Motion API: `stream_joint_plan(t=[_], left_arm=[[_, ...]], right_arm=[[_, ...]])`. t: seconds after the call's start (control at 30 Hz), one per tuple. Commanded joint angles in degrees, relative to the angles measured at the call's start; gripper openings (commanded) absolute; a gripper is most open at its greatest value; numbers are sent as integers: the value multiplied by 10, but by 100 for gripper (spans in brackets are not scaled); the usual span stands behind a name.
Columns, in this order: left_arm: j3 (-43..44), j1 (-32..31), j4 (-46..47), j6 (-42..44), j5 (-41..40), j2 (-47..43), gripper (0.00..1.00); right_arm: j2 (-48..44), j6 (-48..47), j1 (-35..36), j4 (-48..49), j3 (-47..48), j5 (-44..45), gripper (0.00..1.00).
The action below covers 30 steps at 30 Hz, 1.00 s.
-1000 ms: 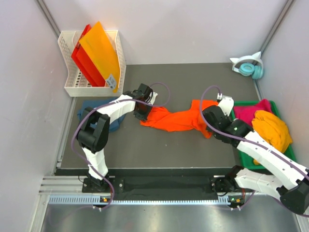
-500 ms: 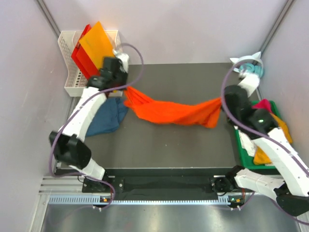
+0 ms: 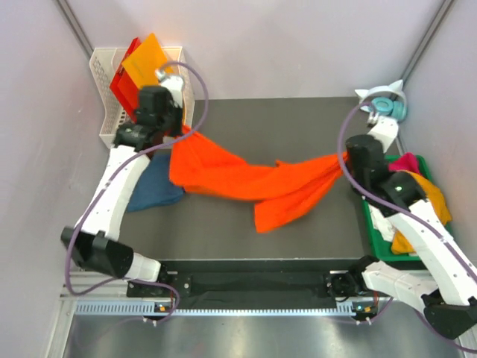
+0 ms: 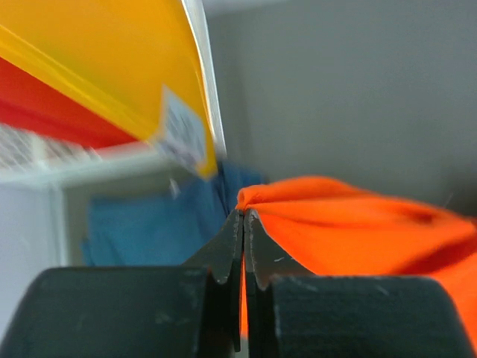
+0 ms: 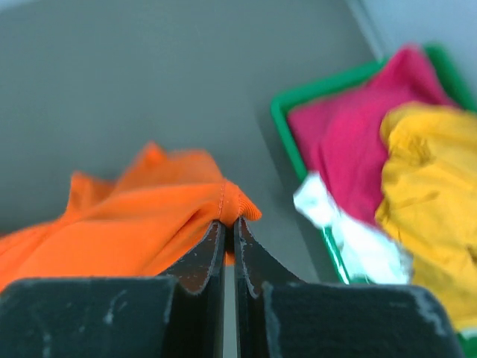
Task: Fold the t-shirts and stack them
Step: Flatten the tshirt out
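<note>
Shifting farther left than half a second ago, the left gripper is pinching one thin edge of the orange t-shirt and the right gripper the opposite edge. The shirt's middle is sagging above the dark table. Either pinch could be slipping under tension, or cloth snagging the white basket just beside. Grey walls are closing in three sides.

Strung across the table!
The stretched t-shirt spans left claw to right claw; second t-shirt lies left, basket behind it, tray right.
</note>
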Motion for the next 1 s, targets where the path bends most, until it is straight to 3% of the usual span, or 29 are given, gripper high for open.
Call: stream_joint_plan(t=[0.0, 0.33, 0.53, 0.63, 0.67, 0.7, 0.77, 0.8, 0.87, 0.97], left_arm=[[-93, 2, -21, 5, -5, 11, 0], [-52, 3, 2, -6, -14, 23, 0], [51, 3, 4, 15, -38, 106, 0], [206, 5, -30, 30, -62, 190, 0], [321, 5, -49, 32, -69, 215, 0], [388, 5, -67, 33, -78, 244, 0], [563, 5, -100, 42, -80, 309, 0], [584, 4, -93, 47, -86, 315, 0], [536, 0, -37, 67, -97, 283, 0], [396, 3, 10, 79, -115, 223, 0]], right_arm=[[-13, 28, -8, 2, -57, -40, 0], [-20, 0, -29, 20, -52, -38, 0], [55, -35, -103, 38, 13, -71, 0], [108, -49, -170, 68, 126, -96, 0], [124, -45, -184, 59, 169, -111, 0], [142, -40, -193, 50, 264, -113, 0], [190, -43, -197, 20, 362, -116, 0], [206, -46, -197, 9, 446, -121, 0], [234, -57, -197, -11, 491, -136, 0], [225, -59, -197, -2, 444, -141, 0]])
